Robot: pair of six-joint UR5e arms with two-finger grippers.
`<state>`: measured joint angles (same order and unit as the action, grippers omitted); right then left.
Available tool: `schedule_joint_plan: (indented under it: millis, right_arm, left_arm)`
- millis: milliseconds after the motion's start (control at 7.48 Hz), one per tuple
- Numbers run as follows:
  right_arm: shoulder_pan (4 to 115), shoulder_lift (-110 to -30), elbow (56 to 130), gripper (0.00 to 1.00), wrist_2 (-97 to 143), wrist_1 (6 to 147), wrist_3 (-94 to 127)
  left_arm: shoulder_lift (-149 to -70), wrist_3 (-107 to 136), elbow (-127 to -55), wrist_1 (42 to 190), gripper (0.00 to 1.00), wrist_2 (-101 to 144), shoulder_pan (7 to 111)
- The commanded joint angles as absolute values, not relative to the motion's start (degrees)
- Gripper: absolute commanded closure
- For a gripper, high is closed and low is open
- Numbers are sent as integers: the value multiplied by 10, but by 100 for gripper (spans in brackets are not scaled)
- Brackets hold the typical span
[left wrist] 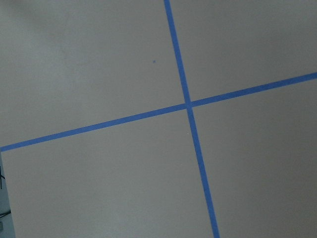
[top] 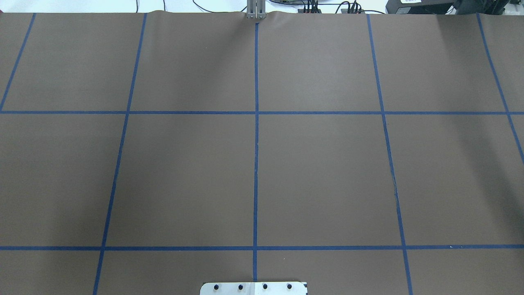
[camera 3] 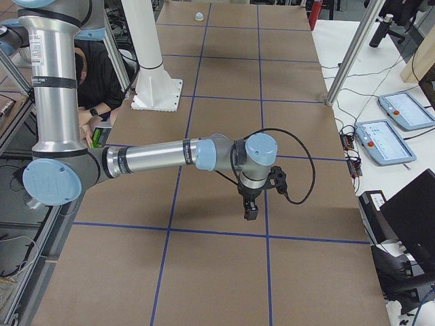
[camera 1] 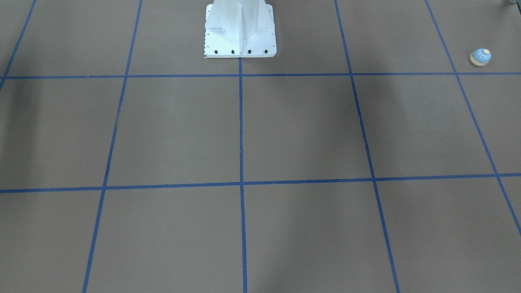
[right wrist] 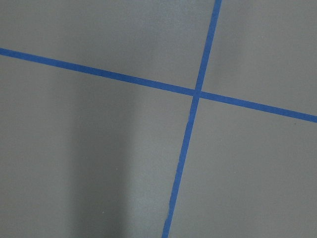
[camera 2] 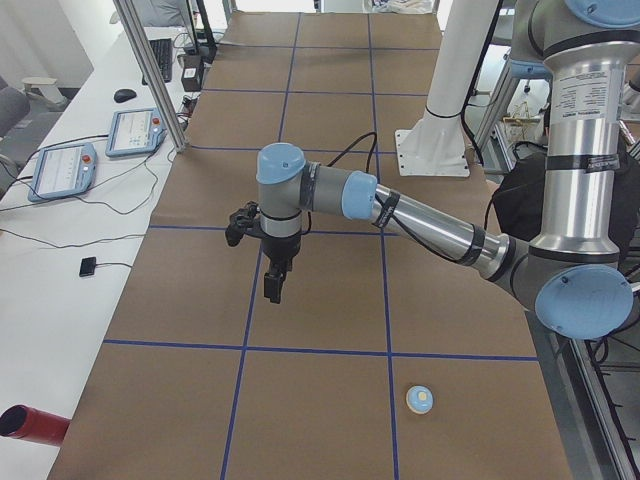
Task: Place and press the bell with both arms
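Exterior front-facing view: the bell (camera 1: 480, 57) is seen upright on the brown table (camera 1: 301, 130), well apart from the white pedestal (camera 1: 240, 30), far out on the robot's left of it. The left gripper (camera 2: 271, 295) and the right gripper (camera 3: 250, 214) are held above the table forward of the pedestal — no object is seen in either — and whether their jaws are parted cannot be told.
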<state>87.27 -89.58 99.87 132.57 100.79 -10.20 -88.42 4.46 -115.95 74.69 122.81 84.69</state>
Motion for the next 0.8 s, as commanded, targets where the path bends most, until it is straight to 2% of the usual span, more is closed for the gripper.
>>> schedule_joint_plan:
  millis: [0, 668]
  right_arm:
    - [873, -896, 1000, 0, 1325, 1007, -102]
    - [873, -894, 1002, 0, 1325, 1007, -103]
  left_arm:
    - [-880, 256, -1220, 722, 0, 1202, 773]
    - [-783, 691, -1325, 734, 0, 1097, 664]
